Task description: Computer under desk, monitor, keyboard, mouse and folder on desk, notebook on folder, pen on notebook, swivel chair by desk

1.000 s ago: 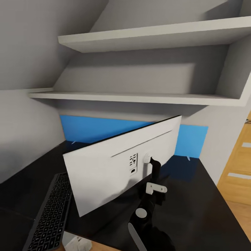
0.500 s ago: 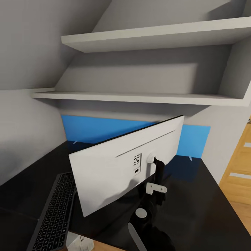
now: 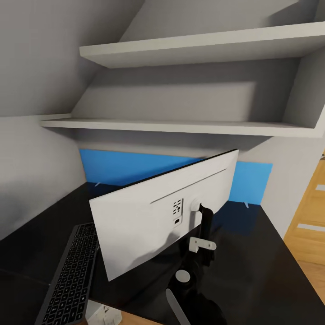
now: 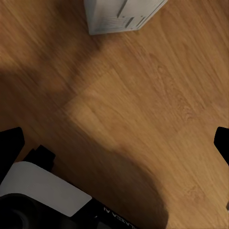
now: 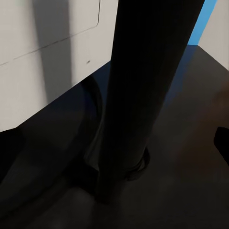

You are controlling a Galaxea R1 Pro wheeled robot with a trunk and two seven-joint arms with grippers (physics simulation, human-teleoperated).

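Black right arm (image 3: 192, 289) reaches up to the monitor (image 3: 149, 216) stand; end effector state unclear

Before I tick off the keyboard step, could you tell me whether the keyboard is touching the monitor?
Cannot tell. In the head view the monitor overhangs the keyboard's far end, hiding any contact or gap.

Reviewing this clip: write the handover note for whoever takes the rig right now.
Left gripper open, empty, over the floor near the computer.
Right gripper looks open, close against the monitor's stand post.
Monitor and keyboard are on the desk, side by side; the monitor's back faces the robot.
Left to do: mouse, folder, notebook, pen, swivel chair.
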